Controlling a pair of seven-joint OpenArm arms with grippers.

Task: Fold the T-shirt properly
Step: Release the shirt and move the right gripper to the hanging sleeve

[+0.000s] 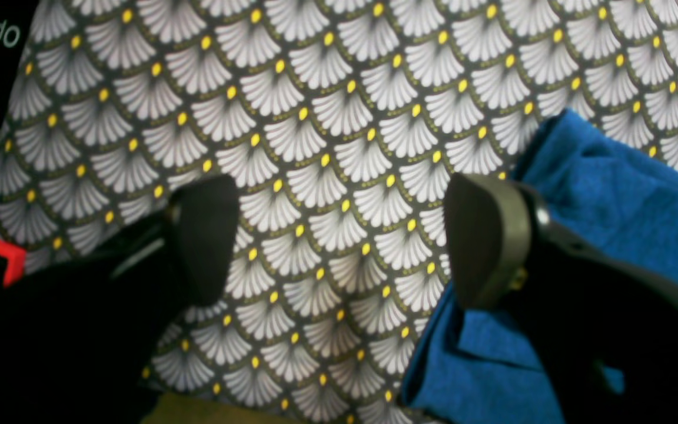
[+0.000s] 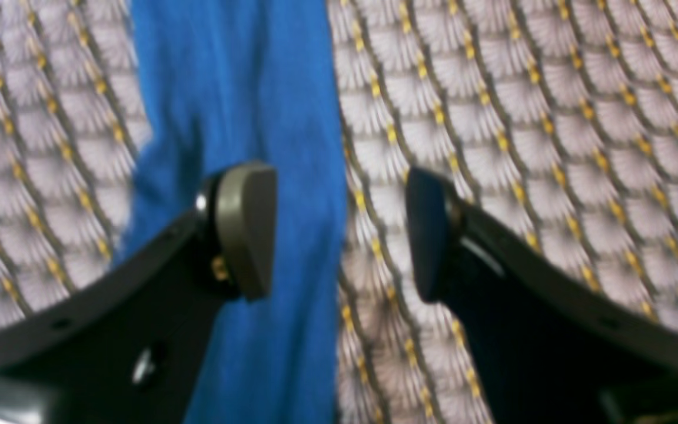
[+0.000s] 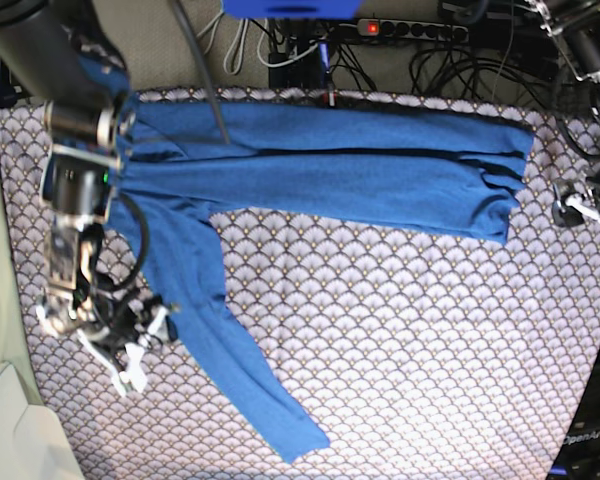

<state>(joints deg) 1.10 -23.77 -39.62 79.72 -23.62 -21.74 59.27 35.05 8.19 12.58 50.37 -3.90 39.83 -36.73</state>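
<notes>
Scallop-patterned cloth (image 3: 400, 330) covers my desk; the T-shirt (image 3: 360, 170) lies across it. I see left gripper (image 1: 342, 238) and right gripper (image 2: 339, 232) released, grasping nothing.

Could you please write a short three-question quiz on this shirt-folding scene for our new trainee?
1. True or false: the T-shirt is already folded lengthwise into a band along the far side of the patterned cloth.
2. Which part trails toward the near edge? A) the sleeve B) the collar C) the hem
3. Fill in: the jaws of the right gripper stand ____, one pad over blue fabric.

Key
1. True
2. A
3. open, with nothing gripped; the left gripper is open too.
</notes>
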